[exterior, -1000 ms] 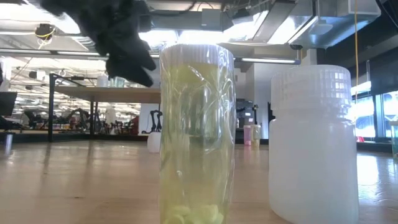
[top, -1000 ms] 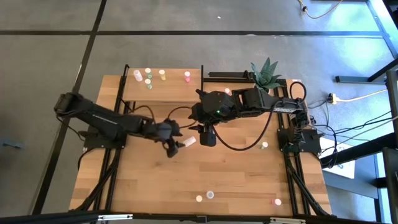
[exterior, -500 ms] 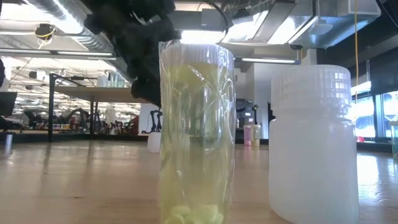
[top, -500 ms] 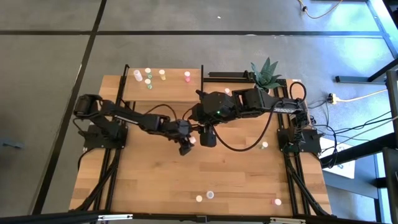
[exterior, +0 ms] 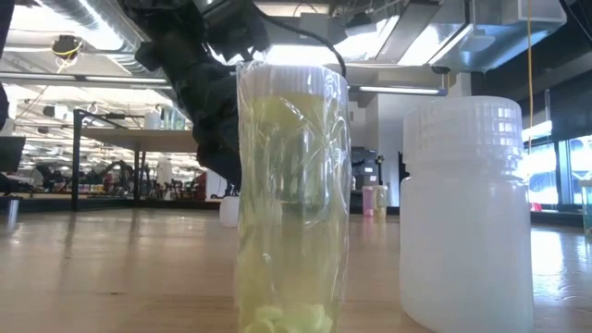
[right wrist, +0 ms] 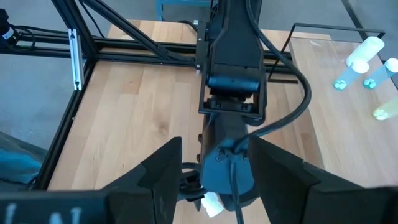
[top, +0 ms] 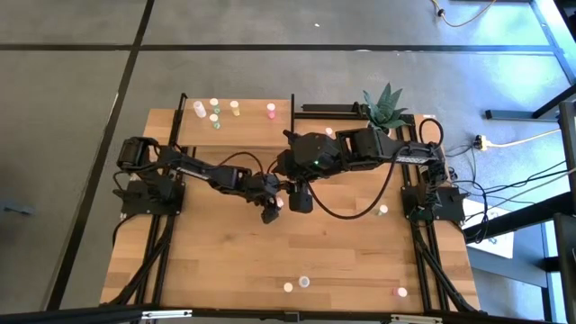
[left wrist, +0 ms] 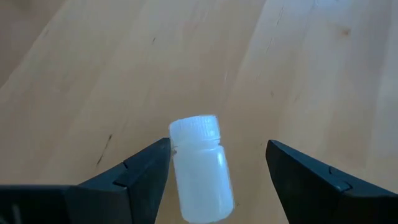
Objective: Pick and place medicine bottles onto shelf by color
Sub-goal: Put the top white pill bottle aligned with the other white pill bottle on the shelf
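Note:
A small white medicine bottle [left wrist: 200,167] with a white cap lies on its side on the bare wood at mid-table [top: 280,203]. My left gripper [left wrist: 218,143] is open, low over the table. Its fingers stand on either side of this bottle, one close beside it, and I see no touch. My right gripper [top: 301,200] hangs open higher up, just right of the bottle, with the left wrist [right wrist: 230,81] below it. The shelf [top: 252,133] at the far left carries several bottles [top: 214,110].
Loose bottles stand at the near edge [top: 304,282] and mid-right [top: 382,211]. Two of them, a yellow-green one [exterior: 291,194] and a white one [exterior: 467,213], fill the low view. A green plant [top: 387,106] stands at the far right. Black frame posts [top: 183,117] edge the shelf.
My left gripper has gone toward the table's right edge and down, staying open, and its fingers now straddle the lying white bottle. The bottle has not moved.

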`<state>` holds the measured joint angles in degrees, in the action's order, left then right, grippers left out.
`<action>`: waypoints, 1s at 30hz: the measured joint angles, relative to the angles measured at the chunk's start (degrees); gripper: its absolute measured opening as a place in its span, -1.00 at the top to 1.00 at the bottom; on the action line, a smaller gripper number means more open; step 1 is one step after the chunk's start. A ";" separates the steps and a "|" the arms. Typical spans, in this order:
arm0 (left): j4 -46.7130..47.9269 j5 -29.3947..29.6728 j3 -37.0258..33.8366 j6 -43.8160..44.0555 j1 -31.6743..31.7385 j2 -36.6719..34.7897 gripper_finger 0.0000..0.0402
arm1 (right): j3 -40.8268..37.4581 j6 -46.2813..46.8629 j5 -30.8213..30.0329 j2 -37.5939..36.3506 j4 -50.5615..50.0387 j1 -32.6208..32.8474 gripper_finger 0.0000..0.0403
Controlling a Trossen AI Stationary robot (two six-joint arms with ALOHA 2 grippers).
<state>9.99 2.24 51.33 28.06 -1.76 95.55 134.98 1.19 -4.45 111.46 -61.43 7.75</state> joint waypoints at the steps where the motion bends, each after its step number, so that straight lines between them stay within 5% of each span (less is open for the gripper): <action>1: -0.10 0.03 0.00 -0.19 0.00 0.18 -0.29 | 0.00 0.00 0.00 0.00 0.10 0.00 0.08; 30: -4.97 9.34 0.22 -3.26 -2.54 4.14 -0.29 | 0.00 -0.03 0.00 0.00 1.27 0.00 0.08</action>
<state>5.02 11.58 51.55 24.80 -4.29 99.69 134.98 1.16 -4.45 111.46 -60.15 7.75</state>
